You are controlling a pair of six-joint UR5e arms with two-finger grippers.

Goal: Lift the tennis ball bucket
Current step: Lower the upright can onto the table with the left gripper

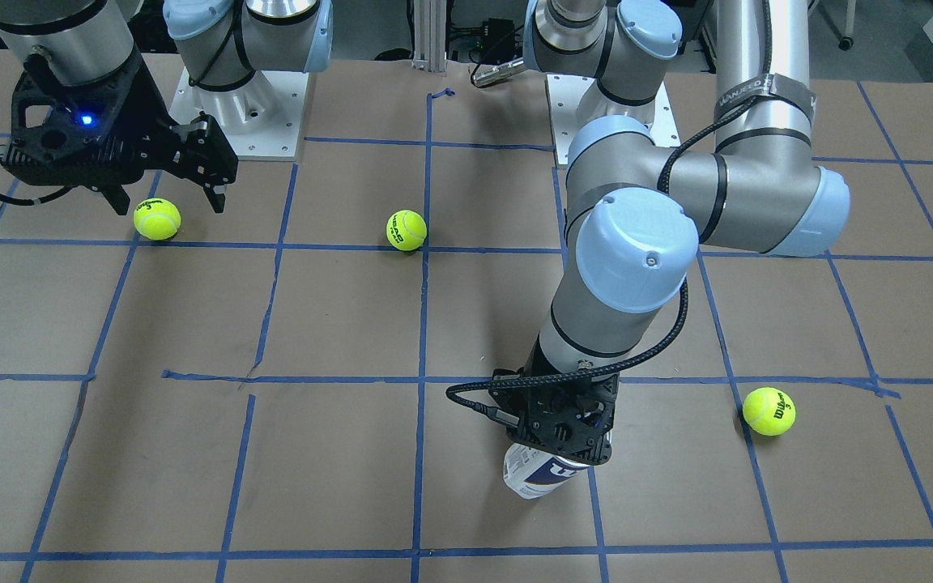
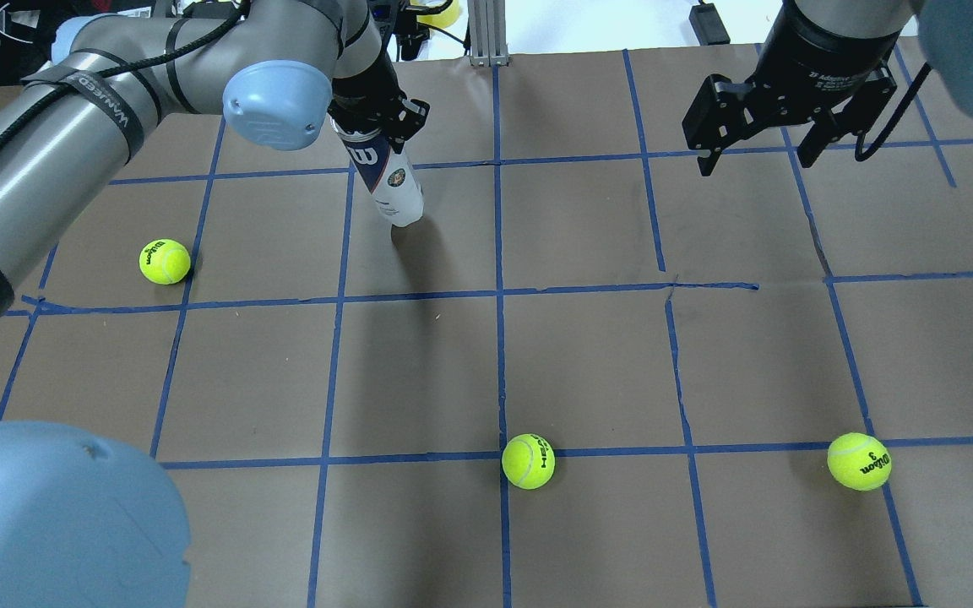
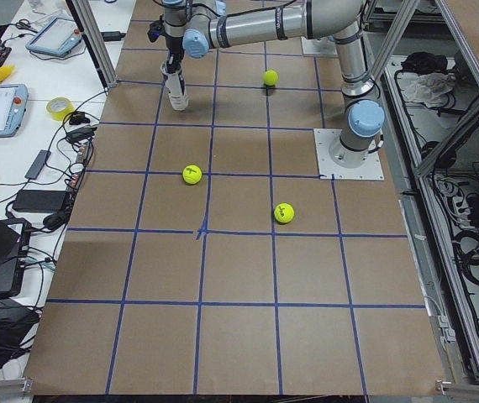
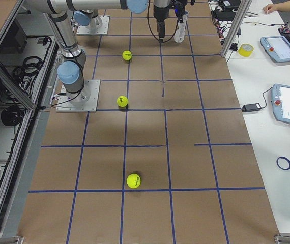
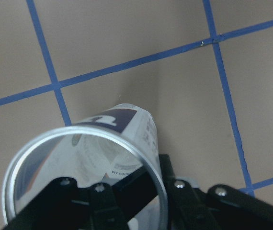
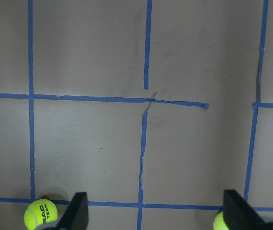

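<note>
- Clamped at its top end by the left pincer (image 2: 375, 131): tennis ball bucket (image 2: 394, 186), slanting down beneath it toward the table (image 2: 588, 355).
- Spread wide, well apart: right pincer (image 2: 755, 162).

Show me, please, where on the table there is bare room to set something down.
The widest bare patch lies in the middle, bordered by the tennis ball can, the open right gripper and the Head ball. Also bare: between the Head ball and the left Wilson ball. Crowded only where the left gripper clamps the can.
</note>
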